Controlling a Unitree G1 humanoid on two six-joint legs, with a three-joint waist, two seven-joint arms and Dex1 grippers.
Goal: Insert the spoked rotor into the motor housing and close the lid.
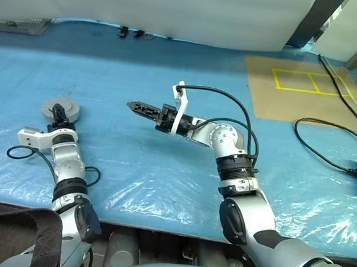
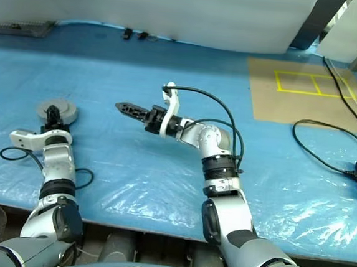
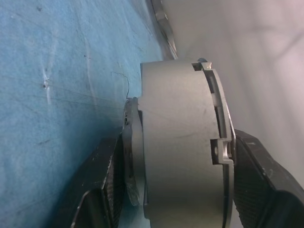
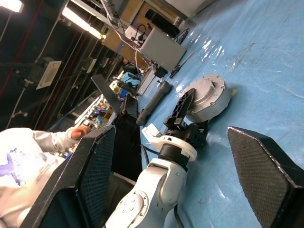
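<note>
Straddling a squat silver cylinder at the near left of the blue plastic-covered table (image 1: 163,169), the left gripper (image 1: 57,114) has one black finger (image 3: 102,190) on each side of what appears to be the motor housing (image 1: 62,107), lid already seated. From the wrist, the pads sit against its upper side and underside, holding it off the table. The spoked rotor is presumably inside, since no loose disc lies on the sheet, though that is a judgement.

Farther in, at mid-table, the right gripper (image 1: 144,110) hangs clear of the surface, pointing left toward the housing, its fingers spread wide on nothing.

Doing this step well likely means pressing the lid evenly, keeping the cylinder steady in the left gripper so the rim notches stay aligned. The left grip could let the housing shift under a sideways squeeze, so the free right gripper could usefully brace it. Beyond, a brown mat with yellow tape (image 1: 301,88) and black cables (image 1: 329,131) lie far right, well apart.
</note>
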